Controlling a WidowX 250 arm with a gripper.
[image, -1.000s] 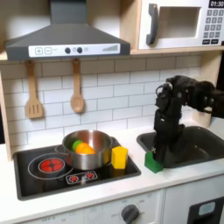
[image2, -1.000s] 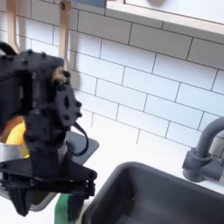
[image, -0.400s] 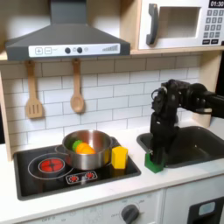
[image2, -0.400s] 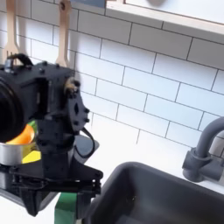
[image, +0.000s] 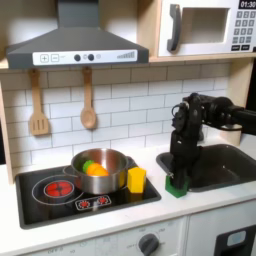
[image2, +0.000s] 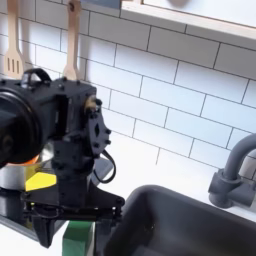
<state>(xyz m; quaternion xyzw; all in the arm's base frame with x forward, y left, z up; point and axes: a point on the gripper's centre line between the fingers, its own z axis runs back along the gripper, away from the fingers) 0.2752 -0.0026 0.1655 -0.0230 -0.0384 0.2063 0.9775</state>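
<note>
Pot (image: 100, 170) with orange and green food on stove (image: 60, 190) at first exterior view's left; yellow block (image: 136, 179) beside pot.

Claw (image: 177, 176) low over green block (image: 176, 186), seemingly at grasp stage; fingers (image2: 44, 231) straddle block (image2: 78, 237) in second exterior view. Whether closed on it: not yet. Next move likely needs firm squeeze.

Block: small, green, boxy, upright on bench (image: 150, 205) between stove and sink (image: 225, 165).

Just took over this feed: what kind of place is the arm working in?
It looks like a toy play kitchen: a stove with a pot under a range hood, a microwave above, and a sink. The hand is down at a green block.
</note>
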